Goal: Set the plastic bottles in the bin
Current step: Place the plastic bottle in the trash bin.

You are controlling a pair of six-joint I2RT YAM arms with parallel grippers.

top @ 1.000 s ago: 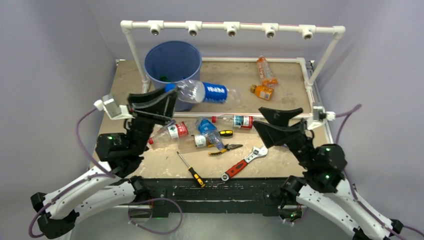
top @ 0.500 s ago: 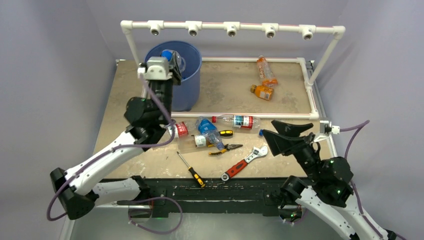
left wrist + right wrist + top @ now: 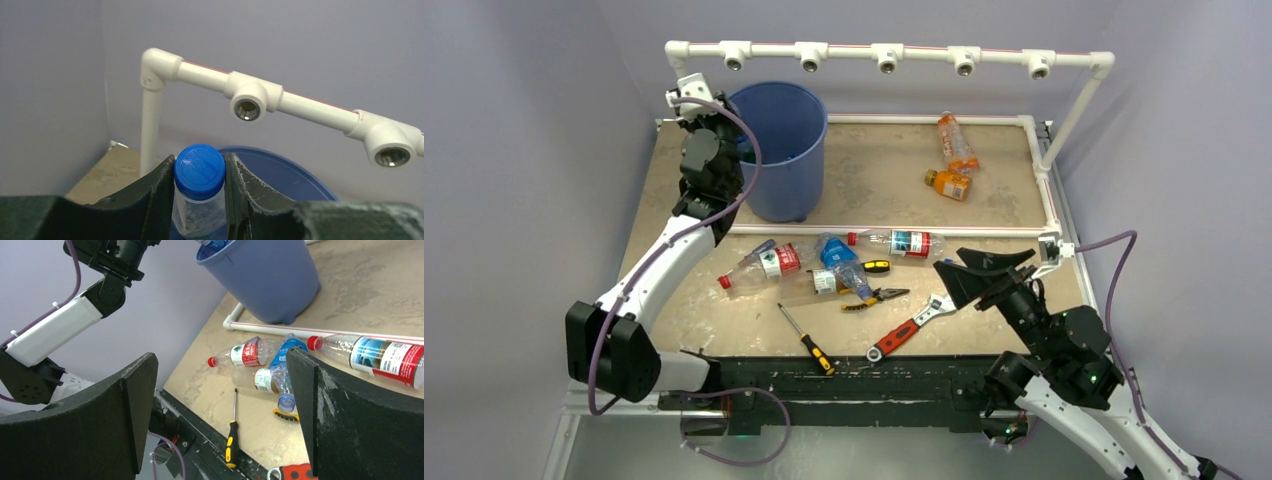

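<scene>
Tan surface (image 3: 874, 190) carries the blue bin (image 3: 780, 150) upper left; at its rim the left pincer (image 3: 199, 175) pinches a blue-capped bottle (image 3: 199, 212), not yet dropped. Lower right, the right pincer (image 3: 984, 272) is spread, empty. At centre a bottle cluster (image 3: 824, 262) and upper right two orange bottles (image 3: 954, 160) wait.

Overhead and close wrist views, common bin (image 3: 789, 180)

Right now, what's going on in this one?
The left gripper is shut on a blue-capped clear bottle, held at the rim of the blue bin and not yet released. The right gripper hangs open at the near right, holding nothing. Several bottles lie among tools at the front, and two orange ones lie farther back.
</scene>
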